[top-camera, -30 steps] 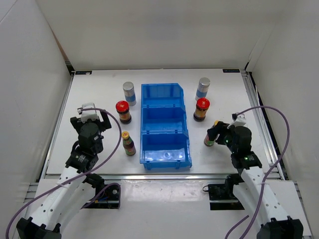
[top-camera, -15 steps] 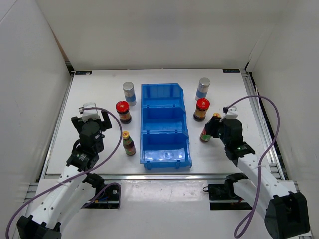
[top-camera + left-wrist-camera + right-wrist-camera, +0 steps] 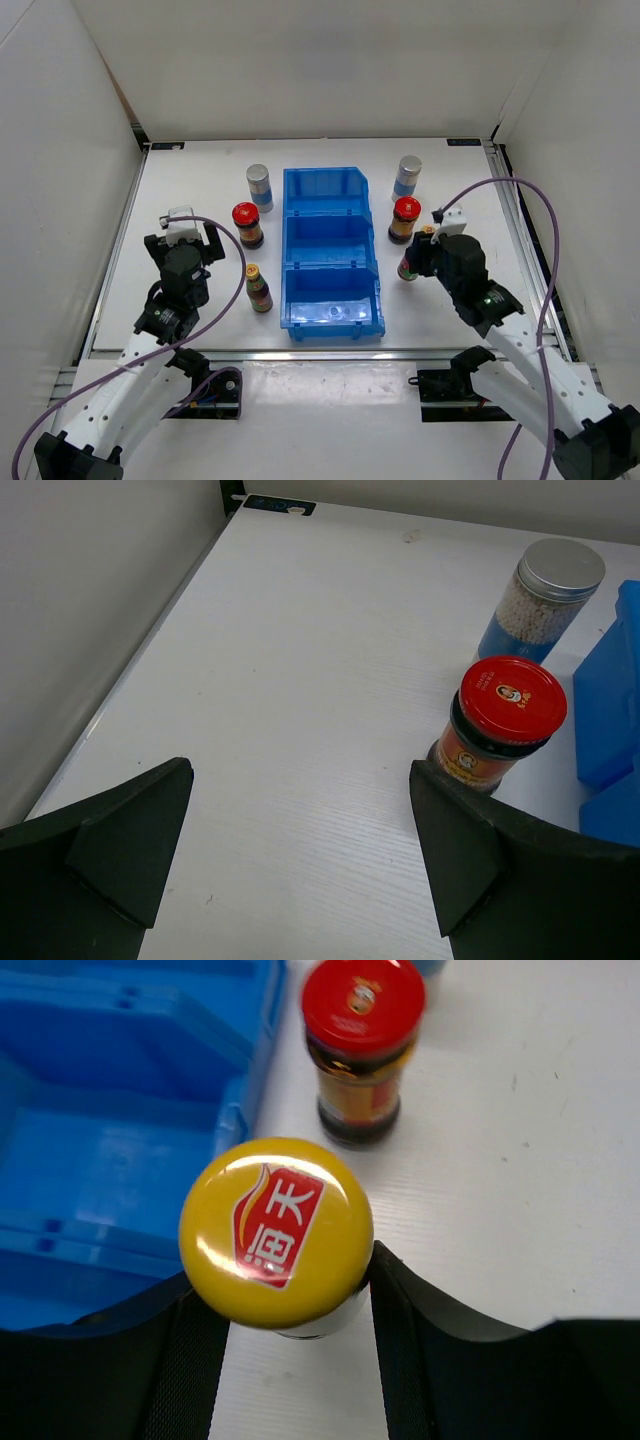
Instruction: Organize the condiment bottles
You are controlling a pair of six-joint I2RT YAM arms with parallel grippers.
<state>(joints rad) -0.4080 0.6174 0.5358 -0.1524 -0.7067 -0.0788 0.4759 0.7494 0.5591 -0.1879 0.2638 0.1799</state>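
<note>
Right gripper (image 3: 288,1305) pinches the slim yellow-capped bottle (image 3: 275,1228) just right of the blue bin (image 3: 333,330), near a red-lidded jar (image 3: 362,1050), so the grasp looks made and the next move calls for lifting it over the bin wall, while the left gripper (image 3: 298,810) hangs spread.

Our count: seven things, four kinds.
We see two silver-capped shakers (image 3: 259,186) (image 3: 407,177), two red-lidded jars (image 3: 247,224) (image 3: 405,218), two yellow-capped bottles (image 3: 258,288) (image 3: 276,1230) and one three-compartment blue bin (image 3: 320,175), each pair split between its nine and three o'clock.
</note>
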